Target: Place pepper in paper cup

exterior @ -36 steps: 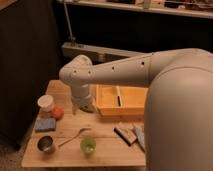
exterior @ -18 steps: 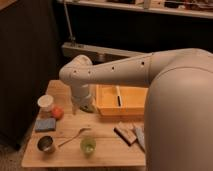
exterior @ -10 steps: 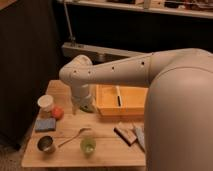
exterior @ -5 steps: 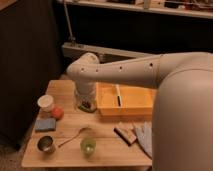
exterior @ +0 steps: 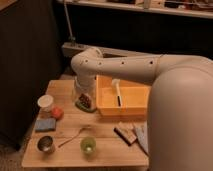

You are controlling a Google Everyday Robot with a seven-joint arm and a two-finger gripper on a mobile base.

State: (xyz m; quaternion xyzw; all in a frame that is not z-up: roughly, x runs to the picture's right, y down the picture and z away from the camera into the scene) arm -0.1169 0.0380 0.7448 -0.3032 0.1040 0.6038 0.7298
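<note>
Elbow swung right since a second ago. White arm point(exterior: 120, 67) bends steeply down; hand point(exterior: 84, 101) well above mid wooden desk point(exterior: 110, 150), just beside yellow plastic tray point(exterior: 107, 111); grip cannot be told. Small green pepper point(exterior: 81, 106) beneath it, partly hidden. White paper cup point(exterior: 46, 102) near left edge.

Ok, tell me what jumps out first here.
The big white arm stretches from the right and fills much of the view. Its gripper hangs well above the wooden table, just left of the yellow bin. The paper cup stands near the table's left edge.
</note>
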